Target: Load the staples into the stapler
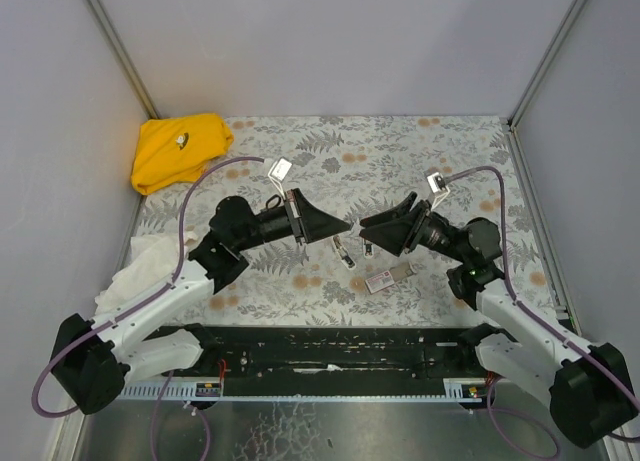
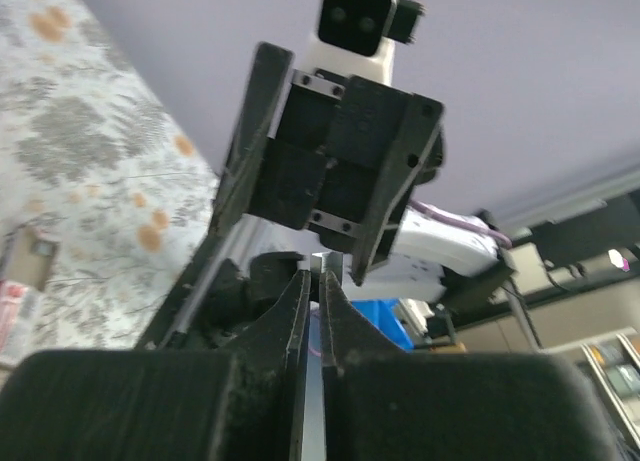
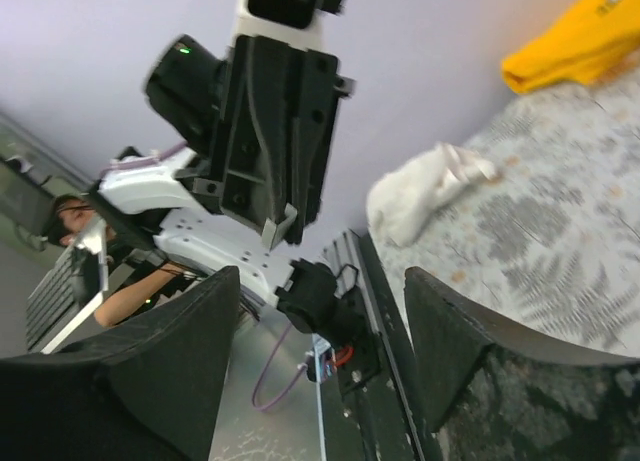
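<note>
Caught with left tool (image 1: 348,231) pinched shut, contents unclear, and right tool (image 1: 364,233) spread wide, tip to tip just beyond the box (image 1: 383,280), with stapler (image 1: 345,253) on the table (image 1: 330,171) just left of that box, long axis running near to far, marginally nearer the left tool.

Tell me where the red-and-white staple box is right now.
Top view: the staple box lies flat on the floral table, right of centre, just nearer the bases than the open right gripper, with the small stapler to its left.
</note>
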### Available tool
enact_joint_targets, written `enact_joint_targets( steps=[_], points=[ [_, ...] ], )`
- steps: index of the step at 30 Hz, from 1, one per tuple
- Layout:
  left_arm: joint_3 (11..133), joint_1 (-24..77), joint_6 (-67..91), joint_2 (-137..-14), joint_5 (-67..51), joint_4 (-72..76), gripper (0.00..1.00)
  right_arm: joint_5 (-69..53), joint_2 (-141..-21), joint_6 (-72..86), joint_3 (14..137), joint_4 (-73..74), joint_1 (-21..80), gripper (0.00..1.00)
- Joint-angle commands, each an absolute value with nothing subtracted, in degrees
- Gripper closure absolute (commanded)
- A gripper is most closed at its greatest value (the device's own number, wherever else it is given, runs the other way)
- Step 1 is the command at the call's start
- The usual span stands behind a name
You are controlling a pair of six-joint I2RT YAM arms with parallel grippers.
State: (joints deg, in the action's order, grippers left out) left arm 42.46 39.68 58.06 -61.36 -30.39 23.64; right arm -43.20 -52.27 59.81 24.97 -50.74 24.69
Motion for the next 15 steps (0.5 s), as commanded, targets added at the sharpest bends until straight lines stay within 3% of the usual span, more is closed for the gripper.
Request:
enact_joint_targets(
  steps=[1, 15],
  points=[
    [41.6, 39.1, 66.1, -59.3, -38.2, 36.5, 1.0, -43.2, -54.6, 64.8, 29.7, -68.2, 28.0, 0.3],
    [41.0, 39.0, 70.8, -57.1, -41.0, 42.7, 1.0, -42.4, -59.8, 66.7, 36.2, -78.0, 33.8, 0.49]
  ],
)
